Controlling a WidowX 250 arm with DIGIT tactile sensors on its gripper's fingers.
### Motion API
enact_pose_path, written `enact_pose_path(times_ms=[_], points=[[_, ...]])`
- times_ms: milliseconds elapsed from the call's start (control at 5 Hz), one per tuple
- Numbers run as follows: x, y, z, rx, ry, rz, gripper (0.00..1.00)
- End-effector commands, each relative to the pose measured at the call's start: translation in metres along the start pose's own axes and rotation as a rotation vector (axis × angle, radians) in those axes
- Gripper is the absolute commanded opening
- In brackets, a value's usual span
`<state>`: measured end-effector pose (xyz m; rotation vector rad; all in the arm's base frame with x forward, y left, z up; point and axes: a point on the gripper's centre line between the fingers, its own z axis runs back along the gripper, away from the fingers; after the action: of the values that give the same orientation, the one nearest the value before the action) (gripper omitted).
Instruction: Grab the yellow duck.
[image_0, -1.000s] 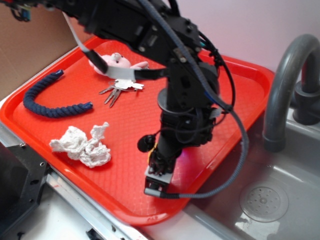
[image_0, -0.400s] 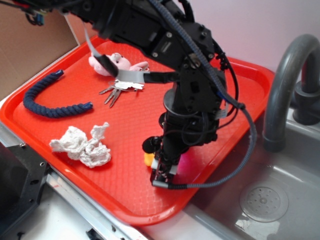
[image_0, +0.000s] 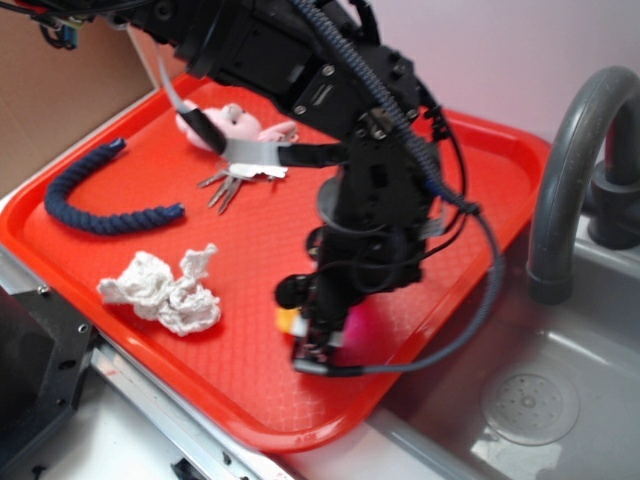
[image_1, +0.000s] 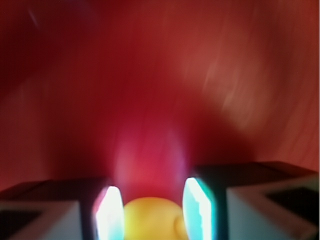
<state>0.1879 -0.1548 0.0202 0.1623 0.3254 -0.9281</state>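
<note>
The yellow duck (image_0: 288, 320) shows as a small yellow shape with an orange spot at the lower end of my gripper (image_0: 312, 350), near the front right of the red tray (image_0: 480, 170). In the blurred wrist view the yellow duck (image_1: 150, 220) fills the gap between my two bright finger pads (image_1: 110, 212), touching both. My gripper (image_1: 154, 212) is shut on it, above the red tray floor (image_1: 160, 75). Most of the duck is hidden behind the fingers in the exterior view.
A pink plush toy (image_0: 232, 125) and a bunch of keys (image_0: 232, 182) lie at the back of the tray. A blue rope (image_0: 100, 205) and a crumpled white tissue (image_0: 165, 292) lie to the left. A grey sink (image_0: 530, 400) with a faucet (image_0: 570, 160) is on the right.
My gripper drifted slightly left. The duck, partly in view a second ago, now shows between the fingers and moves with them.
</note>
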Motion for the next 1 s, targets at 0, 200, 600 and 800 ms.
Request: enact_pose_path(times_ms=[0,200,600,800], points=[[-0.031,0.027,0.084,0.039,-0.240,0.200,0.00],[-0.057,0.040,0.114,0.008,-0.314,0.366,0.00],[-0.119,0.043,0.150,-0.010,-0.501,0.730,0.00],[-0.126,0.041,0.165,-0.063,-0.543,0.791,0.00]])
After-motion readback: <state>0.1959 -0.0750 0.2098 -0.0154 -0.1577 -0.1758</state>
